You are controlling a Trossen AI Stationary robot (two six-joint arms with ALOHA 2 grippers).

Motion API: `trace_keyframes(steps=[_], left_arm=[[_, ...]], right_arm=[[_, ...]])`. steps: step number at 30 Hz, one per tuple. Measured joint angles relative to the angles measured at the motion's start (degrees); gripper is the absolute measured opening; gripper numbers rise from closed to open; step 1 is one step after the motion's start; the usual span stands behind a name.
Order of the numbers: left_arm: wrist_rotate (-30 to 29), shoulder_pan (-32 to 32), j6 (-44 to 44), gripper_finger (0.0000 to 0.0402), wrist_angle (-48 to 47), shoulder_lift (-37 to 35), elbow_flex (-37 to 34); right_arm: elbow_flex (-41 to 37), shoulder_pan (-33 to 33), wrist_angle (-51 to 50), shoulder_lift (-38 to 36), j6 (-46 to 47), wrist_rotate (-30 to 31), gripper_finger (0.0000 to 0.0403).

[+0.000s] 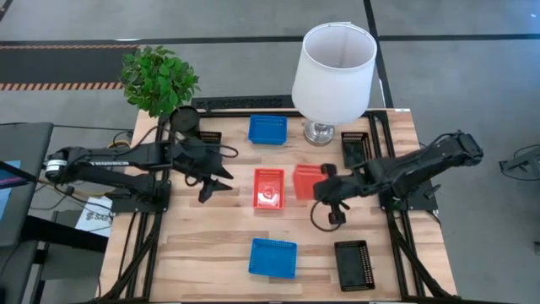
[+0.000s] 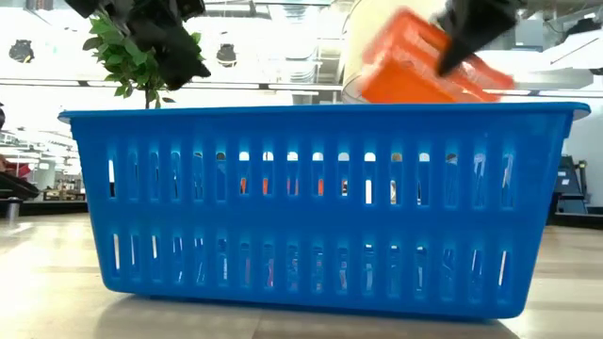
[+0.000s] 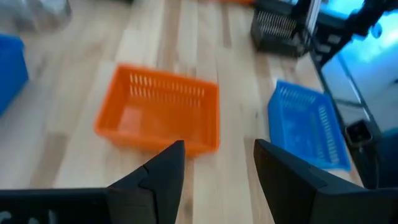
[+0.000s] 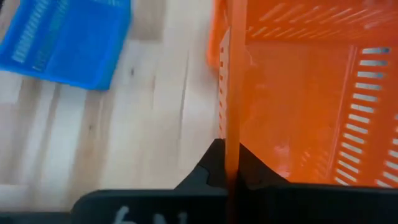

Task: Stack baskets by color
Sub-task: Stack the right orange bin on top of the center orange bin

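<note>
My right gripper (image 1: 324, 187) is shut on a red-orange basket (image 1: 305, 181), held tilted above the table's middle and seen raised in the low view (image 2: 415, 68). A second red-orange basket (image 1: 269, 187) rests flat on its bottom just left of it. My left gripper (image 1: 216, 182) hangs open left of that basket, its fingers (image 3: 163, 175) apart with nothing between them. One blue basket (image 1: 267, 129) sits at the far side and another (image 1: 272, 257) at the near edge. A black basket (image 1: 354, 264) lies at the near right. My right gripper pinches one side wall (image 4: 231, 146) of the red-orange basket, one finger inside the basket and one outside. The fingers come from the table's right, slanting downward. The basket is lifted clear of the table and tilted (image 2: 415, 68).
A white lampshade on a metal base (image 1: 334, 63) stands at the far middle, and a potted plant (image 1: 159, 80) at the far left. Another black basket (image 1: 354, 149) lies at the far right. Bare wood shows at the near left (image 1: 186, 253).
</note>
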Motion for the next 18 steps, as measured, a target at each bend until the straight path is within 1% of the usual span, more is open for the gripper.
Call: trace_keyframes(steps=[3, 5, 7, 10, 14, 18], left_arm=[[0.03, 0.87, 1.24, 0.0179, 2.67, -1.91, 0.00], [0.03, 1.46, 1.81, 0.0179, 4.17, -3.02, 0.00], [0.00, 2.21, 2.33, 0.0179, 4.72, -4.14, 0.00], [0.07, 3.38, 1.88, 0.0179, 6.49, -5.36, 0.00], [0.14, 4.51, 0.39, 0.0179, 8.73, -7.07, 0.00], [0.00, 5.56, -1.08, 0.0179, 10.37, -8.70, 0.02]], right_arm=[[0.07, -1.78, 5.44, 0.40, -23.78, -0.26, 0.0006], [0.07, -3.20, 9.50, 1.48, -36.64, -0.44, 0.0008], [0.07, -5.69, 13.60, 2.99, -42.97, -2.44, 0.0009], [0.09, -9.45, 16.82, 5.92, -51.58, -7.54, 0.0004], [1.57, -11.90, 17.22, 10.30, -66.97, -8.99, 0.0007], [4.75, -12.93, 15.73, 14.79, -78.93, -10.31, 0.0005]])
